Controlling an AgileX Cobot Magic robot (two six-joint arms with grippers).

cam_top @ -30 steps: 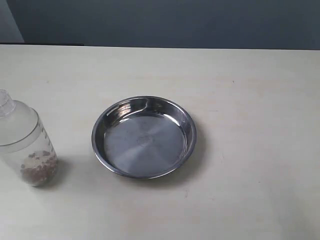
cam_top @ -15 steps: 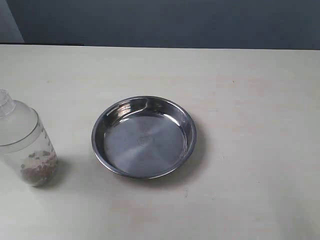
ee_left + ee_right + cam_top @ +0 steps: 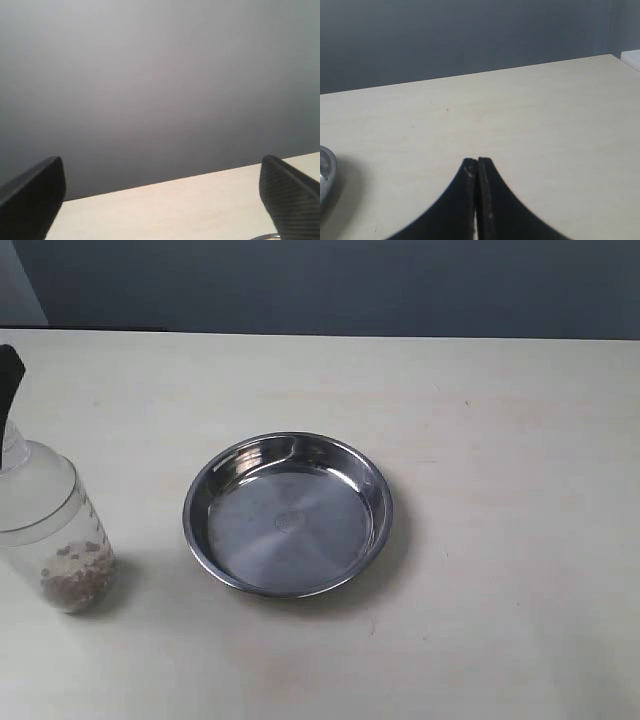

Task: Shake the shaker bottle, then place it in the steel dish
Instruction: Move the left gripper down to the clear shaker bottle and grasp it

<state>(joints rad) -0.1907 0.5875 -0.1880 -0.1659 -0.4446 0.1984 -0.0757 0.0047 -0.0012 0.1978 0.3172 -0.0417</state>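
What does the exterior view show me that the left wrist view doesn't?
Exterior only: the shaker bottle, upright, standing apart from the whole, empty steel dish. Left wrist only: both fingers of the left gripper, spread wide, nothing between them. Both: the pale table and the dark wall behind it.

The steel dish [image 3: 290,535] is polished metal, mirror-bright on its sloped rim and softly brushed across the flat bottom; the shaker bottle [image 3: 45,510] is smooth clear plastic, with dull brownish-white grains [image 3: 75,575] showing through; the desk [image 3: 500,440] is pale cream, matt and smooth; the left end effector [image 3: 161,167] has black fingers [image 3: 287,200] with a fine woven sheen; the right end effector [image 3: 477,165] is plain matt black.
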